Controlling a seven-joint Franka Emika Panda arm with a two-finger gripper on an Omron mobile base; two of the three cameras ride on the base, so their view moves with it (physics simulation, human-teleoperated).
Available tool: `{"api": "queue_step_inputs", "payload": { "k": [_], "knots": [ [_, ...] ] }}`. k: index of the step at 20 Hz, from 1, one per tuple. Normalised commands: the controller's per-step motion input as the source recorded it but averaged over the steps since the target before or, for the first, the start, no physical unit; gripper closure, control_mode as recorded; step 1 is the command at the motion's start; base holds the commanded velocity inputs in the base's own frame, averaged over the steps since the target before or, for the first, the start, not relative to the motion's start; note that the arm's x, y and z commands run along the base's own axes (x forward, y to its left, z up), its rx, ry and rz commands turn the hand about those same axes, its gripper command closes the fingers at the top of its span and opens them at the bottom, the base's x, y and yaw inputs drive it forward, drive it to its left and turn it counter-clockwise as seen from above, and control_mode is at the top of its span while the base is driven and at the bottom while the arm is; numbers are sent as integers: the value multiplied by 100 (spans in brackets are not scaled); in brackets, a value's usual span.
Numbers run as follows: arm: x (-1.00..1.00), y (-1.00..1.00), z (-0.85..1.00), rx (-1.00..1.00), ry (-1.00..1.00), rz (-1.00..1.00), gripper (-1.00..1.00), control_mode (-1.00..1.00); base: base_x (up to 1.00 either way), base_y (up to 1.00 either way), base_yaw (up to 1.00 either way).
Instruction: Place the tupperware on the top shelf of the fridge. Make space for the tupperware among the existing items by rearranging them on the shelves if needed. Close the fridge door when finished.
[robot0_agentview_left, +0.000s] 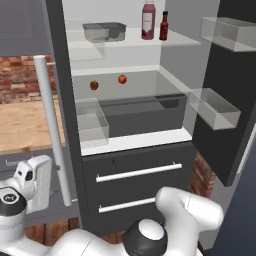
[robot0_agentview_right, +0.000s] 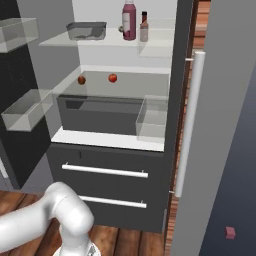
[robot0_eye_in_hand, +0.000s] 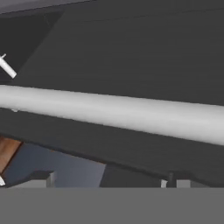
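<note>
The end effector (robot0_eye_in_hand: 107, 181) is released, its jaws spread wide with nothing between them, close in front of a white bar handle (robot0_eye_in_hand: 131, 113) on a dark panel of the fridge (robot0_agentview_left: 135, 175). Well above it, the tupperware (robot0_agentview_left: 104, 31) sits on the top shelf (robot0_agentview_left: 175, 41), beside the pinkish-red bottle (robot0_agentview_left: 148, 20) and sauce bottle (robot0_agentview_left: 163, 26).

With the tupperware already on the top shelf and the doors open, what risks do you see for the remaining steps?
1. The tupperware sits toward the shelf's front, beside the pinkish-red bottle and sauce bottle; a hard door swing might shake them.
2. The fridge door carries clear bins on its inner face; these could catch the arm while closing.
3. The open gripper faces a white bar handle closely, so it might bump it.
</note>
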Motion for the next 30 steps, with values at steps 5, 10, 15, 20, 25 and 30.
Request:
{"api": "queue_step_inputs", "payload": {
  "k": [5,10,15,20,25,30],
  "knots": [
    [32,37,-16,-13,6,0,-100,-100,0,0,0],
    [32,42,-11,-13,8,0,-100,-100,0,0,0],
    [38,28,-12,-9,7,0,-100,-100,0,0,0],
    [44,20,-9,-7,6,-1,-100,-100,0,0,0],
    [34,0,-10,-7,9,-13,-100,-100,0,0,0],
    [39,-2,-7,-12,15,-22,-100,-100,0,0,0]
  ]
}}
